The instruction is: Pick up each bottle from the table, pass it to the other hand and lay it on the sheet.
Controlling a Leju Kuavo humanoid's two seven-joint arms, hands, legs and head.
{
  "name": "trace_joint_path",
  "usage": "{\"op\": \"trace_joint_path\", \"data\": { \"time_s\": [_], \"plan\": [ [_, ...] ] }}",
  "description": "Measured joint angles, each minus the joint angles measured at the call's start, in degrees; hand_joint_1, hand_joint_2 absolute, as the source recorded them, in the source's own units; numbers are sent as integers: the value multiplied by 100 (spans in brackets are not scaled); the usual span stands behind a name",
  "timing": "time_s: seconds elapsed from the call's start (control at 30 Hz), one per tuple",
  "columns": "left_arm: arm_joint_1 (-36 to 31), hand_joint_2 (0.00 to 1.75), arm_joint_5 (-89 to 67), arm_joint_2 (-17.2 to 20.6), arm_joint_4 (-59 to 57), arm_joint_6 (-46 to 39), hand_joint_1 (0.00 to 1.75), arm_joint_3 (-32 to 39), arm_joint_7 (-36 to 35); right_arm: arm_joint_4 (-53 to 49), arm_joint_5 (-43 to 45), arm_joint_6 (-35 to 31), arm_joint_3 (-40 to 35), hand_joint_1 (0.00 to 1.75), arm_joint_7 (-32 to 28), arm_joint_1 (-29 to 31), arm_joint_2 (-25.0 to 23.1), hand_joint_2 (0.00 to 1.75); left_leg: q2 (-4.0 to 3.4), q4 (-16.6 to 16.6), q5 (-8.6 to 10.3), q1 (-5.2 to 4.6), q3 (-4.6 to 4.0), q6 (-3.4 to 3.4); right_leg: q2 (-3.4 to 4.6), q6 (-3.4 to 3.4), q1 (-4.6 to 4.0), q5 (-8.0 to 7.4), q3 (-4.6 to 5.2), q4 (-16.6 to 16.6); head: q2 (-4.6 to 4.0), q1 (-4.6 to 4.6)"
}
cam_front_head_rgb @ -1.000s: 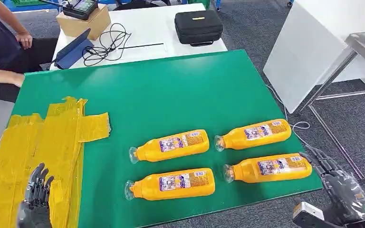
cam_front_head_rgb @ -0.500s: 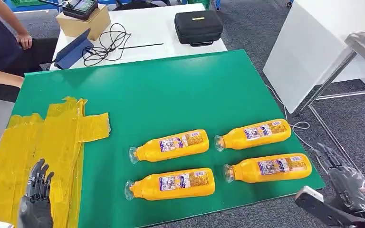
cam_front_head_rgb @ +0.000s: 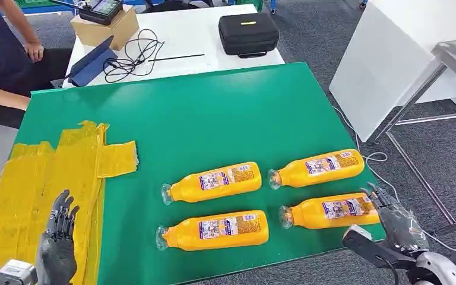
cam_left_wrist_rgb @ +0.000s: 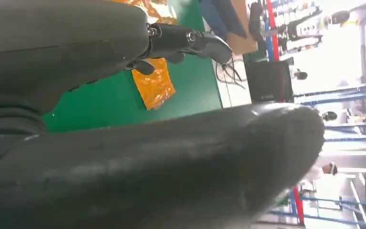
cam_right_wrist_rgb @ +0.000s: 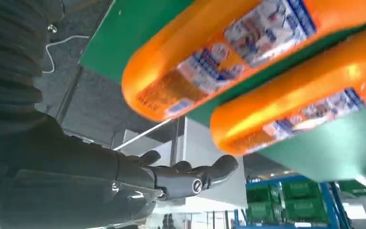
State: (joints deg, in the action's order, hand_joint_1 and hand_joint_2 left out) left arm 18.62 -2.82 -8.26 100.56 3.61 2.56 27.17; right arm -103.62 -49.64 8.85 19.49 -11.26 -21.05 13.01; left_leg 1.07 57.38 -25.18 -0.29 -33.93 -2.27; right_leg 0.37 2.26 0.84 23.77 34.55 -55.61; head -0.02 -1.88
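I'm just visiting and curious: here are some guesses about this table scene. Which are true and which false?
1. Four orange bottles lie on the green table. True.
2. A bottle already rests on the yellow sheet. False: the sheet holds no bottle.
3. The right hand is beside the near right bottle. True.
4. The left hand holds a bottle. False: it holds nothing.
5. The black case sits on the green table. False: it is on the white table.
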Motion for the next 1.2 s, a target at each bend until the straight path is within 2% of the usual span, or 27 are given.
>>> {"op": "trace_joint_path", "data": {
  "time_s": [0.57,0.8,1.0,1.2],
  "plan": [
    [-301,0,367,487,-507,-411,0,-509,153,339,-142,-168,-376,0,422,-110,689,175,0,1,-1,-2,1,-1,1,1,3,0,1,0,0,0],
    [-308,0,387,564,-568,-413,0,-557,155,400,-229,-170,-404,0,542,-81,959,175,0,1,-1,-2,0,-1,1,1,4,0,1,0,0,4],
    [-335,0,415,599,-599,-415,0,-601,168,360,-94,31,-190,0,632,-116,1458,175,1,2,-1,-10,2,-2,1,2,12,-1,2,0,0,2],
    [-357,0,420,614,-651,-415,0,-660,170,157,-77,68,27,0,653,-273,1595,175,0,2,-2,-10,2,-3,1,3,11,-1,2,0,0,4]
  ]
}}
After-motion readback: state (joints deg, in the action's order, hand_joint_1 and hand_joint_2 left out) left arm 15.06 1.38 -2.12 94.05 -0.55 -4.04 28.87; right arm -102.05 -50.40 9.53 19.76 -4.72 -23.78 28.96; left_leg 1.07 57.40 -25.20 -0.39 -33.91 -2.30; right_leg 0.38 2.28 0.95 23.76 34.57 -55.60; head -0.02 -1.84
